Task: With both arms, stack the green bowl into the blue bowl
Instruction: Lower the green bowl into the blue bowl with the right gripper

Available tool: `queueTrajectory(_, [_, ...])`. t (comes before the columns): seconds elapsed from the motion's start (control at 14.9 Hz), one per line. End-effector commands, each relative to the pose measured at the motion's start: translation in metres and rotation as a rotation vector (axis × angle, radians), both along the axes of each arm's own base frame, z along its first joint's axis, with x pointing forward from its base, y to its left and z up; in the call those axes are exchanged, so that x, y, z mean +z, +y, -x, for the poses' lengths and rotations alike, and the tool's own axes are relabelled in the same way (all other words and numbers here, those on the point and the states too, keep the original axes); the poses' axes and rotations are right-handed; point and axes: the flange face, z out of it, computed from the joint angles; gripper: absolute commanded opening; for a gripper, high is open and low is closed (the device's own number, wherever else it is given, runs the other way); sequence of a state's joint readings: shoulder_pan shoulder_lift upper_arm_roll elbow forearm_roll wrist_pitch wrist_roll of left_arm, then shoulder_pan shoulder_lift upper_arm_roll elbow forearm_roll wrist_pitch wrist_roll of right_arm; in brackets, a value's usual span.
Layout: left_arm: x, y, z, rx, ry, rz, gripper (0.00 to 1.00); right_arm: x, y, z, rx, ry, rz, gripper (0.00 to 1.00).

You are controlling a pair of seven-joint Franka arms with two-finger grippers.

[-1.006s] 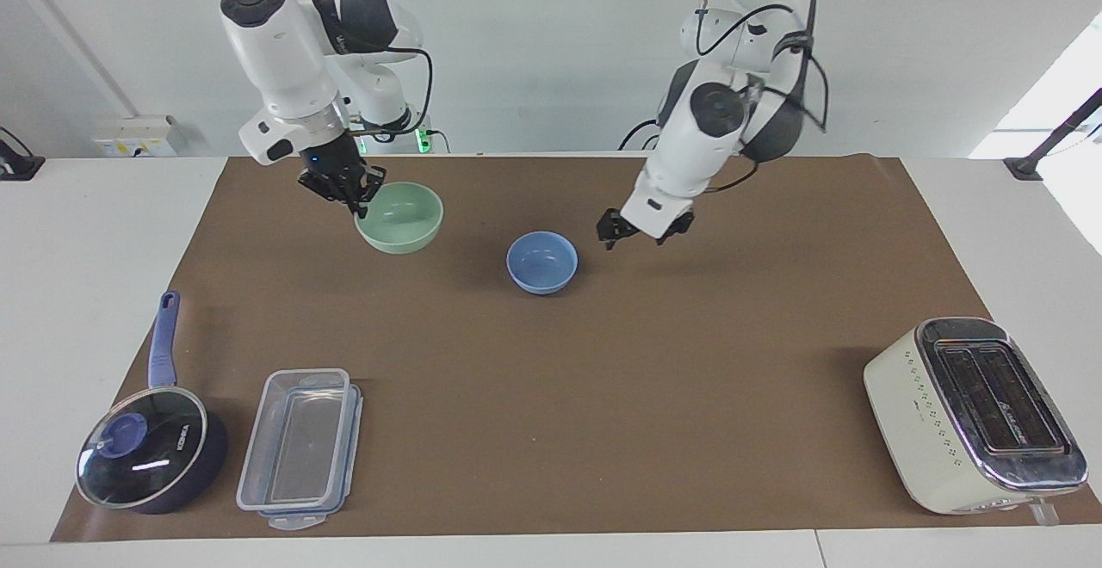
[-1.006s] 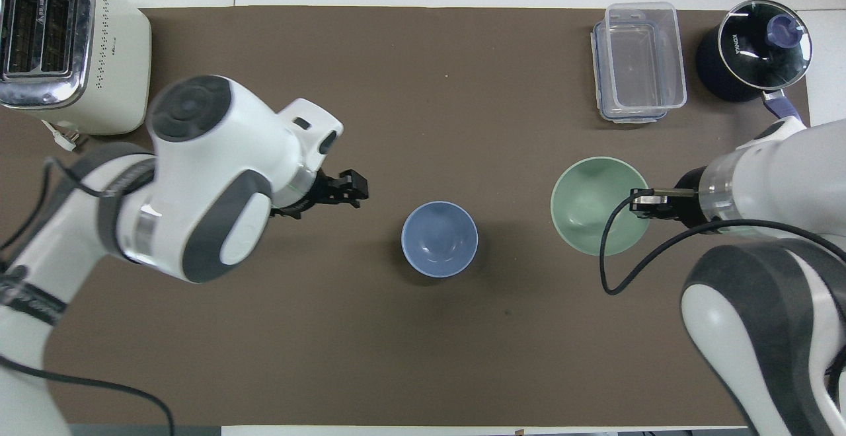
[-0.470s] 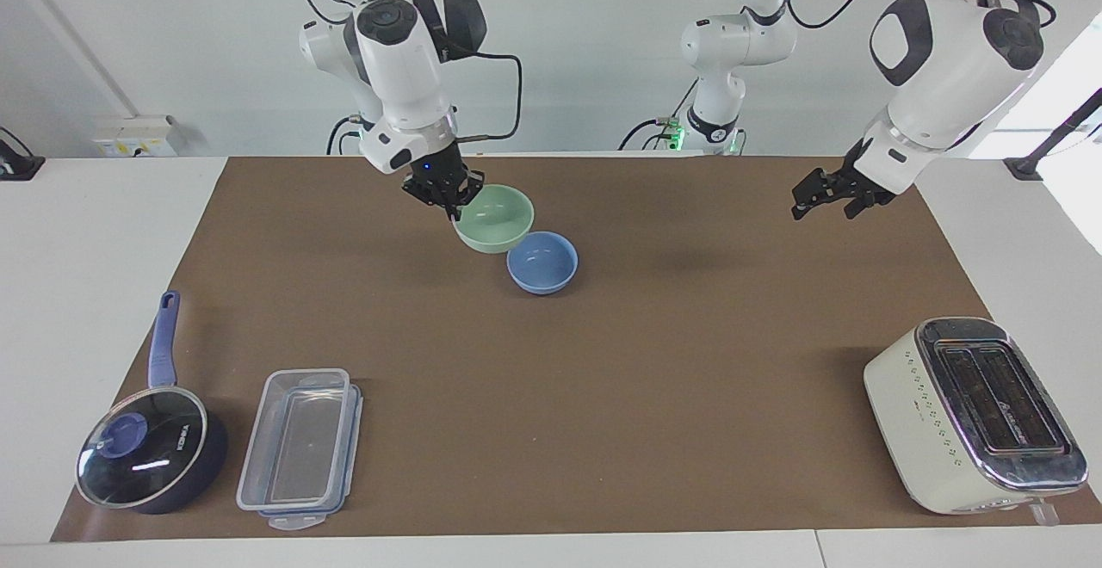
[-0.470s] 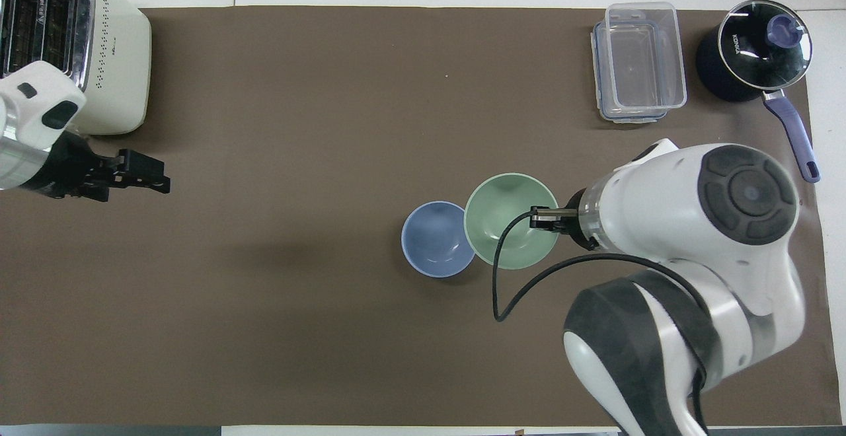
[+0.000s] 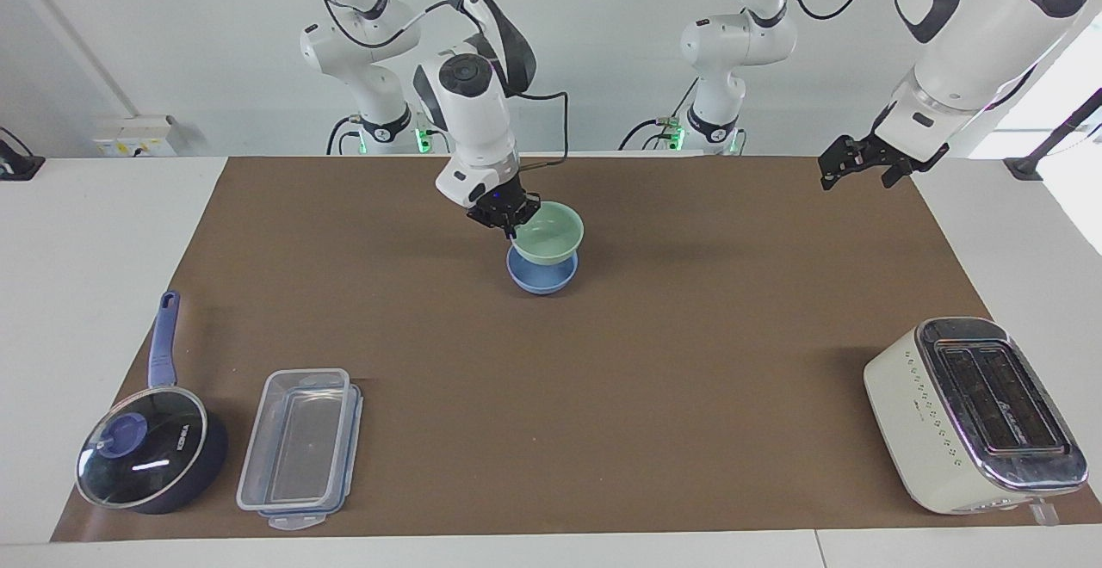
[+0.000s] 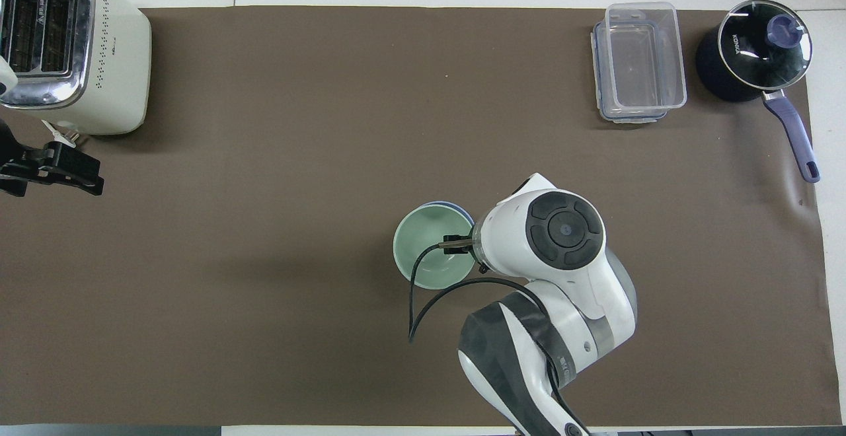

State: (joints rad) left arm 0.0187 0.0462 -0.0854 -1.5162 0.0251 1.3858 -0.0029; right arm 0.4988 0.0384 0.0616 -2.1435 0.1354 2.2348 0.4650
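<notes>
Counter (image 5: 603, 396): brown mat, blue bowl (image 5: 541, 278) at its middle. Green bowl (image 5: 549, 233) is held just above the blue bowl, nearly centred, apparently not yet seated. Right gripper (image 5: 505, 217) pinches the green bowl's rim on the side toward the right arm's end. Left gripper (image 5: 863, 162) waits raised over the left arm's end, fingers spread. Advice: lower level, centre the rims, then release.

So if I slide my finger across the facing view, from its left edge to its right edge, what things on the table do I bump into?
Dark blue saucepan with glass lid → clear plastic rectangular container → pale mint-green bowl, held by the right hand over the light blue bowl → cream two-slot toaster.
</notes>
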Motion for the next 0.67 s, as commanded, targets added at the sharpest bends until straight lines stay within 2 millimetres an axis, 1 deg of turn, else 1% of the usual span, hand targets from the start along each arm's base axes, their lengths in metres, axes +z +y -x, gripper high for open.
queueTrajectory(0.0, [0.013,-0.001,0.005,-0.021,0.01,-0.017,1.0,-0.009,-0.013,0.009,-0.037,-0.031,-0.024,0.0])
queueTrajectory(0.2, [-0.001,-0.003,0.013,-0.042,0.013,-0.008,1.0,-0.013,-0.016,0.01,-0.041,-0.042,-0.028,0.0])
queueTrajectory(0.27, [-0.003,-0.006,0.014,-0.032,-0.014,0.018,1.0,-0.015,-0.017,0.011,-0.041,-0.048,-0.03,0.0])
queueTrajectory(0.34, [-0.007,-0.008,0.01,-0.01,-0.05,0.032,1.0,-0.016,-0.017,0.012,-0.043,-0.055,-0.033,0.0])
queueTrajectory(0.47, [-0.005,-0.009,0.002,-0.004,-0.094,0.035,1.0,-0.018,-0.018,0.012,-0.045,-0.056,-0.033,0.0])
queueTrajectory(0.6, [-0.003,-0.008,0.001,-0.008,-0.092,0.028,1.0,-0.017,-0.018,0.012,-0.036,-0.061,-0.034,0.0])
